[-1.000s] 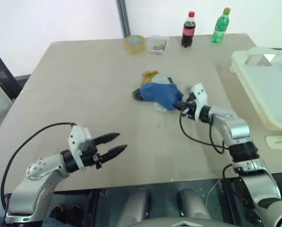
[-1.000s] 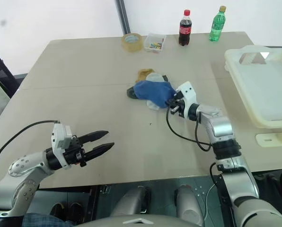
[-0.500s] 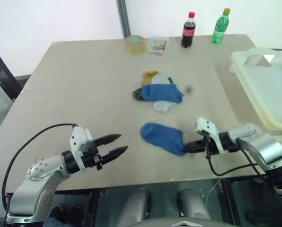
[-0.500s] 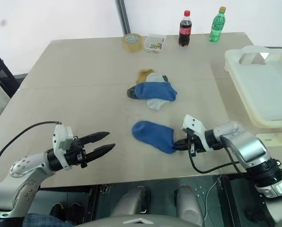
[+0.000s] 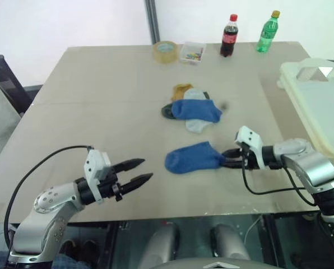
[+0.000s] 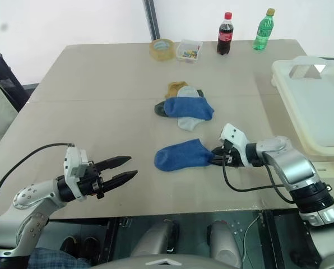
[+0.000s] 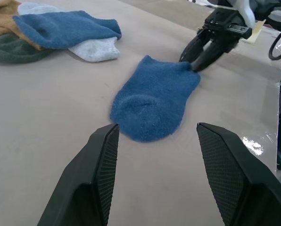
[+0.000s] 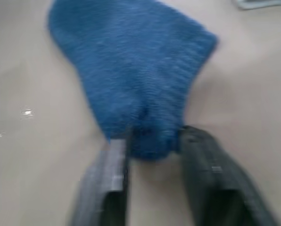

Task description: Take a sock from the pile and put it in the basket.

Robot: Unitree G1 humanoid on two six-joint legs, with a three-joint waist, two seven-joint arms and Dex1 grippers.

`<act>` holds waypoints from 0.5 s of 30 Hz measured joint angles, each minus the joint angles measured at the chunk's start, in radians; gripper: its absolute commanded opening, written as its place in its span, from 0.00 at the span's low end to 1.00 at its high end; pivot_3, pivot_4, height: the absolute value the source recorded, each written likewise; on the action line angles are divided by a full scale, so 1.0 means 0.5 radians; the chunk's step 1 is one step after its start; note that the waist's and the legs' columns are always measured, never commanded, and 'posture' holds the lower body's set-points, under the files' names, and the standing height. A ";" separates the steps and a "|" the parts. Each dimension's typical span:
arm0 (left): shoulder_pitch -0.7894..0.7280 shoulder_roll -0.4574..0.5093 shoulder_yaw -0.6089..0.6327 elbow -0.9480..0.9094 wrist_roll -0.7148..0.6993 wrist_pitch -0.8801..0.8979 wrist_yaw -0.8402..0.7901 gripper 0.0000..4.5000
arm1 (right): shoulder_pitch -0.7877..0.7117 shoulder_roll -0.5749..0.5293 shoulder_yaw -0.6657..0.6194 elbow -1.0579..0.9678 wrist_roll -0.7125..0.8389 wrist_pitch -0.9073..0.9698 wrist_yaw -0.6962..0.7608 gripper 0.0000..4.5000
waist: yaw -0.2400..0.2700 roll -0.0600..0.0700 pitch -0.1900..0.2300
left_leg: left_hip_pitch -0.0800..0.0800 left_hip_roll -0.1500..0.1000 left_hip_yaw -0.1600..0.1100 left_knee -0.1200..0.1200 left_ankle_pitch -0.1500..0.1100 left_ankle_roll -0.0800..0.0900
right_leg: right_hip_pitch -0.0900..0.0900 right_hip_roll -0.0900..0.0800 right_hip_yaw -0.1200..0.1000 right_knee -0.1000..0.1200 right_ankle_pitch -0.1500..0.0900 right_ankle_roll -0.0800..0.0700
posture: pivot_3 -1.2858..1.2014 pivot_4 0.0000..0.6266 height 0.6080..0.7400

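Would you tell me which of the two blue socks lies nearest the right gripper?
The lone blue sock lying flat apart from the pile; its cuff sits between the right gripper's parted fingers. The other blue sock lies atop the pile.

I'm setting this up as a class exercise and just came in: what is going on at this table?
A two-armed robot is sorting socks. A blue sock lies flat on the table, apart from the pile. The right gripper is at its cuff end with the fingers spread either side of the cloth. The left gripper hovers open over the table's near edge, holding nothing. The basket waits at the robot's right, with no sock visible in it.
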 measured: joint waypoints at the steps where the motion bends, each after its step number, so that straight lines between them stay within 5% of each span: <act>1: 0.000 0.000 -0.001 0.000 0.001 0.000 0.000 0.64 | 0.004 0.000 0.000 -0.009 0.011 0.008 0.006 0.82 | -0.001 0.000 0.000 | 0.000 0.000 0.000 0.000 0.000 0.000 | 0.000 0.000 0.000 0.000 0.000 0.000 | 0.52 0.24 1.00; 3: -0.002 0.000 -0.002 0.000 0.003 0.000 0.000 0.64 | 0.005 0.000 -0.001 -0.029 0.021 0.019 -0.003 1.00 | -0.002 0.000 0.000 | 0.000 0.000 0.000 0.000 0.000 0.000 | 0.000 0.000 0.000 0.000 0.000 0.000 | 0.52 0.24 1.00; 11: -0.089 -0.070 -0.003 0.005 0.010 -0.016 0.039 0.64 | -0.028 -0.109 -0.078 -0.060 0.030 0.064 -0.013 1.00 | 0.006 -0.002 0.002 | -0.001 0.000 -0.001 0.000 0.000 0.000 | 0.000 0.000 -0.001 0.000 0.000 0.000 | 0.52 0.24 1.00; 15: -0.291 -0.206 0.010 0.061 0.001 -0.096 0.173 0.64 | -0.204 0.053 -0.244 0.031 0.066 0.089 -0.182 1.00 | -0.007 -0.003 0.002 | 0.000 0.000 0.000 0.001 0.000 -0.001 | 0.000 0.002 0.000 0.003 0.000 0.000 | 0.52 0.24 1.00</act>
